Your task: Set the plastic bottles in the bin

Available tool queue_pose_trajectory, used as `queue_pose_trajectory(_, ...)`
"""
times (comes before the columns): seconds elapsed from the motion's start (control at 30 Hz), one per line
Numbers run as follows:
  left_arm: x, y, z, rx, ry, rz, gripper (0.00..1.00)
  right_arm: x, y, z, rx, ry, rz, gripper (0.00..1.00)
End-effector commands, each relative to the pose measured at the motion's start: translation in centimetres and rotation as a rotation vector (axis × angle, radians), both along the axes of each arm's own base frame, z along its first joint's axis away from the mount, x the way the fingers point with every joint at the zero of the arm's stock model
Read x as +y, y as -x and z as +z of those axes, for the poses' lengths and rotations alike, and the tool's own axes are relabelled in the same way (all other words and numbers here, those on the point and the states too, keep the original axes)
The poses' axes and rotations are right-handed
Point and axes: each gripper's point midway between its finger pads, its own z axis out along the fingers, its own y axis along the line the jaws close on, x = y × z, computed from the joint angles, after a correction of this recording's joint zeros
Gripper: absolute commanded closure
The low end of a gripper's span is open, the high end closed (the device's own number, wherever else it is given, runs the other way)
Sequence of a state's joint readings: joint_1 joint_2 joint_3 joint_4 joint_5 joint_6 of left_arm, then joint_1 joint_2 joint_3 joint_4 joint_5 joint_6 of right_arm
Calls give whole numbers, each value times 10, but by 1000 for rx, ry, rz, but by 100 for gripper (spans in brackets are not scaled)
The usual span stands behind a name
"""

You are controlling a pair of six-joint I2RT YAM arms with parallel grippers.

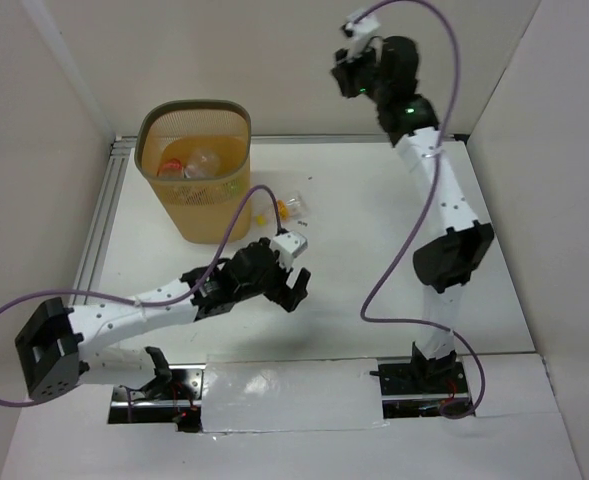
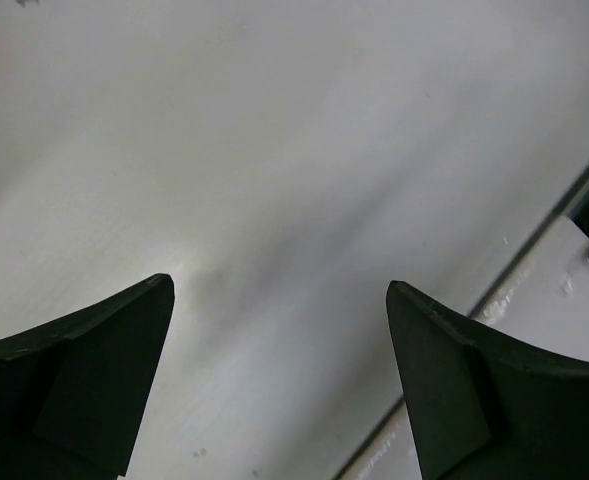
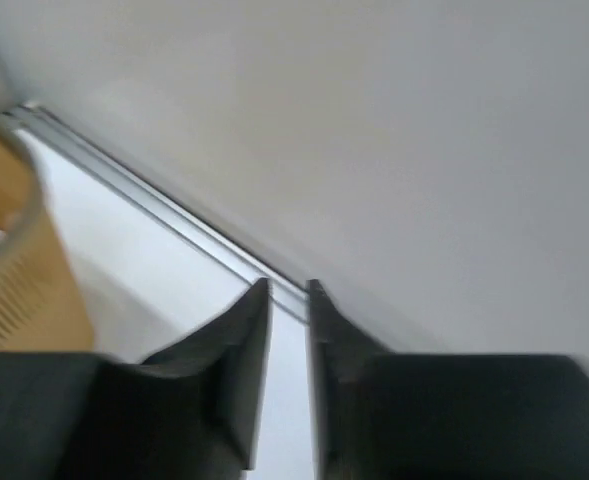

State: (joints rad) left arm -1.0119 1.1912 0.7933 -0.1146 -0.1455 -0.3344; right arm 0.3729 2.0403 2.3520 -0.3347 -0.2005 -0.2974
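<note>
On the white worktop (image 1: 354, 220), the bin (image 1: 209, 215) stands far left, its plastic bottles (image 1: 202, 162) a heap I can't count; 1 loose bottle (image 1: 292, 207) lies just beside it. My left gripper (image 2: 279, 285) gapes wide and empty; my right gripper (image 3: 289, 290), raised by the back wall (image 3: 424, 150), is slightly open and empty.

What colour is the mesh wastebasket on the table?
The tall mesh wastebasket is orange-yellow with an olive-brown rim band, clearest in the top external view.
</note>
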Motion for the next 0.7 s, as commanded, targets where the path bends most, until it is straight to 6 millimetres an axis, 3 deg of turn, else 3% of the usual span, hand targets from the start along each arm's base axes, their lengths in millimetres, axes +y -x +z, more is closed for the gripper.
queue_pose_trajectory(0.0,-15,-38,23,-69,28,-7,0,-40,33,-8,152,-34,43,62)
queue_pose_trajectory(0.03,-17,-48,25,-75,22,4,0,-53,37,-6,157,-27,39,56)
queue_pose_trajectory(0.07,-21,-55,27,-78,20,2,0,-63,40,-19,217,-18,37,50)
queue_pose_trajectory(0.1,-30,-70,29,-78,3,9,0,-88,38,-27,247,-9,9,43)
queue_pose_trajectory(0.13,-28,-85,30,-76,-11,43,0,-95,42,-39,296,-13,32,36)
queue_pose_trajectory(0.17,-32,-95,30,-79,-28,44,0,-108,47,-56,371,-13,24,23)
queue_pose_trajectory(0.2,-37,-111,45,-109,-37,65,0,-131,45,-68,412,-27,0,14)
queue_pose_trajectory(0.23,-44,-120,26,-85,-87,65,0,-139,49,-77,447,-38,8,3)
queue_pose_trajectory(0.33,-43,-162,13,-60,-171,137,0,-159,64,-137,604,-51,37,0)
queue_pose_trajectory(0.4,-41,-181,7,-56,-215,184,0,-167,72,-148,623,-42,35,0)
queue_pose_trajectory(0.43,-44,-194,20,-83,-220,218,0,-171,77,-151,636,-52,38,0)
queue_pose_trajectory(0.47,-37,-201,15,-71,-251,244,0,-174,85,-167,680,-59,29,0)
queue_pose_trajectory(0.5,-35,-210,-1,-53,-287,261,0,-177,86,-171,675,-67,33,0)
queue_pose_trajectory(0.53,-40,-218,8,-73,-285,265,0,-180,89,-176,686,-76,31,0)
queue_pose_trajectory(0.57,-33,-226,5,-83,-316,287,0,-178,96,-195,737,-86,43,0)
queue_pose_trajectory(0.63,-30,-236,-10,-75,-360,289,0,-183,101,-195,722,-78,37,0)
queue_pose_trajectory(0.67,-27,-244,-7,-88,-365,292,0,-182,105,-204,737,-70,51,0)
